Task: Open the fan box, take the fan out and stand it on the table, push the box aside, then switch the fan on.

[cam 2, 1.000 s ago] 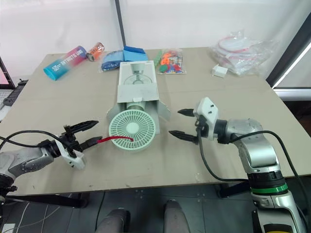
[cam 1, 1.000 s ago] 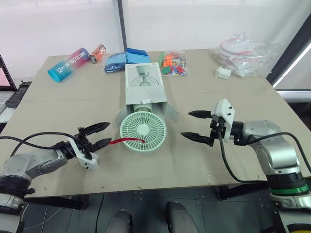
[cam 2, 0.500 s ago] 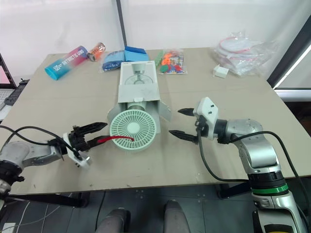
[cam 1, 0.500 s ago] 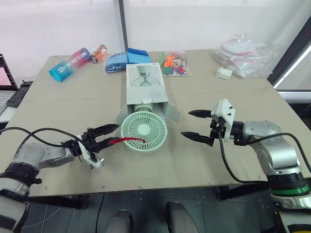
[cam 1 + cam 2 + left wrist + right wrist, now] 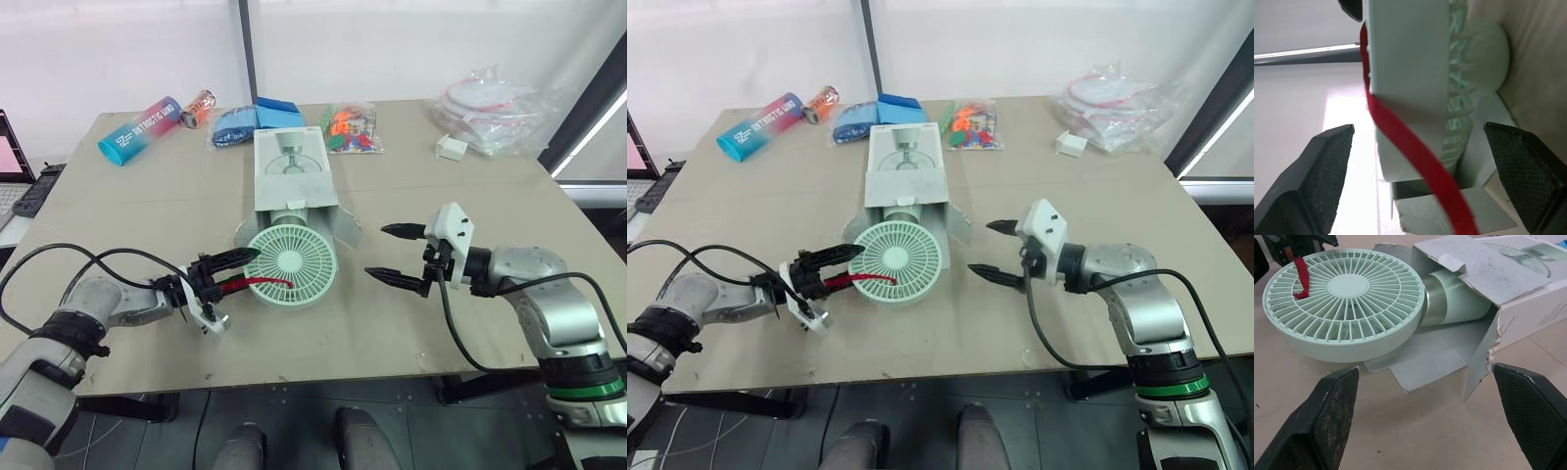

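Observation:
The white fan box (image 5: 290,171) lies flat in the middle of the table with its near flaps spread. The mint-green fan (image 5: 291,266) sticks halfway out of it, grille facing up, with a red strap (image 5: 266,282) across its left side. My left gripper (image 5: 250,267) is open at the fan's left edge. In the left wrist view the fan's rim (image 5: 1405,73) and the strap (image 5: 1413,149) stand between its fingers (image 5: 1325,171). My right gripper (image 5: 375,252) hangs open a short way right of the fan, holding nothing; its wrist view looks at the fan head (image 5: 1347,298) and the torn box mouth (image 5: 1498,289).
Along the far edge lie a blue-and-pink tube (image 5: 137,130), a can (image 5: 196,108), a blue pouch (image 5: 235,122), a bag of coloured pieces (image 5: 351,127), a small white block (image 5: 451,147) and clear plastic bags (image 5: 490,98). A laptop (image 5: 10,176) sits off the table's left.
My left gripper has moved right along the table, from just short of the fan to astride its left rim and the red strap. The right arm, fan and box are unmoved.

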You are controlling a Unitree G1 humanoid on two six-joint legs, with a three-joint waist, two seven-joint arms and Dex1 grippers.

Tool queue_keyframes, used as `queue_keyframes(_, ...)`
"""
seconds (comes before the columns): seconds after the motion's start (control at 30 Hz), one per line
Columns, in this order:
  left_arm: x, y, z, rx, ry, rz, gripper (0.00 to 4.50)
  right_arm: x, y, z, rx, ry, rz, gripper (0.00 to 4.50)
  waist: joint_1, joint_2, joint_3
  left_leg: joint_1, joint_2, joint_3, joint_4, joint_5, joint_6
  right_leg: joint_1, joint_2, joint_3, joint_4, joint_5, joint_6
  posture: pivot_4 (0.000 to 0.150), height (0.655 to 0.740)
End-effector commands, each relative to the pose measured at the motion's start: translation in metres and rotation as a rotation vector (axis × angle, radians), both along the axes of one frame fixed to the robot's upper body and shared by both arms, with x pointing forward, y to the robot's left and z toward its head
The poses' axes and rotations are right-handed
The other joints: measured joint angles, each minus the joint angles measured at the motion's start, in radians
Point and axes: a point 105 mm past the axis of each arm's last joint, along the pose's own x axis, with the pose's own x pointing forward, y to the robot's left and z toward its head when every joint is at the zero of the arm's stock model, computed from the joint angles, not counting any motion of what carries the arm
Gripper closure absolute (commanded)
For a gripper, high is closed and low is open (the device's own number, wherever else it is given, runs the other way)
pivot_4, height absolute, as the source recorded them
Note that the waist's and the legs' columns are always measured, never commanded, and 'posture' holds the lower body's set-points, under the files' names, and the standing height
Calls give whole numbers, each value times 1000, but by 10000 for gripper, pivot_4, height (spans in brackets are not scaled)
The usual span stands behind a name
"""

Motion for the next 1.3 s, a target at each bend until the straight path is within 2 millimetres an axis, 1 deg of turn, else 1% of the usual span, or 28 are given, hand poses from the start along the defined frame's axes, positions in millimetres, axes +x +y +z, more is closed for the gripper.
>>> queue_keyframes(0.03,5,-10,6,-25,-27,-19,0,-2,0,12,-2,-61,3,538,0,0,0,0,0,0,0,0,0,0,0,0,0,0,0,1500,7400)
queue_keyframes(0.2,4,-19,5,-35,-25,-46,0,-1,1,11,-4,-61,3,538,0,0,0,0,0,0,0,0,0,0,0,0,0,0,0,1500,7400)
queue_keyframes(0.27,5,-20,7,-56,-24,-43,5513,-1,2,11,-4,-62,3,0,0,0,0,0,0,0,1,0,0,0,0,0,0,0,0,1500,7400)
queue_keyframes(0.3,5,-21,7,-56,-25,-43,6612,-1,2,11,-5,-62,3,0,0,0,0,0,0,0,1,0,0,0,0,0,0,0,0,1500,7400)
queue_keyframes(0.33,5,-20,7,-55,-28,-41,11489,-1,3,11,-4,-61,4,0,0,0,0,0,0,0,1,0,0,0,0,0,0,0,0,1500,7400)
queue_keyframes(0.4,5,-19,6,-47,-29,-36,16459,-1,3,11,-5,-61,4,0,0,0,0,0,0,0,1,0,0,0,0,0,0,0,0,1500,7400)
queue_keyframes(0.9,-1,-20,1,-40,0,-43,16459,3,5,10,-16,-64,11,0,0,0,0,0,0,0,1,0,0,0,0,0,1,0,0,1500,7400)
queue_keyframes(0.93,-1,-20,1,-45,-1,-44,20703,3,5,10,-15,-64,11,0,0,0,0,0,0,0,1,0,0,0,0,0,1,0,0,1500,7400)
queue_keyframes(0.97,-1,-20,1,-49,6,-41,22760,4,6,10,-15,-64,11,0,0,0,0,0,0,0,1,0,0,0,0,0,1,0,0,1500,7400)
queue_keyframes(1.07,-2,-20,0,-52,16,-40,25985,4,6,10,-18,-66,14,0,0,0,0,0,0,0,1,0,0,0,0,0,1,0,0,1500,7400)
queue_keyframes(1.3,-6,-22,2,-57,13,-53,25985,5,8,8,-20,-66,16,0,0,0,0,0,0,0,1,0,0,0,0,0,1,0,0,1500,7400)
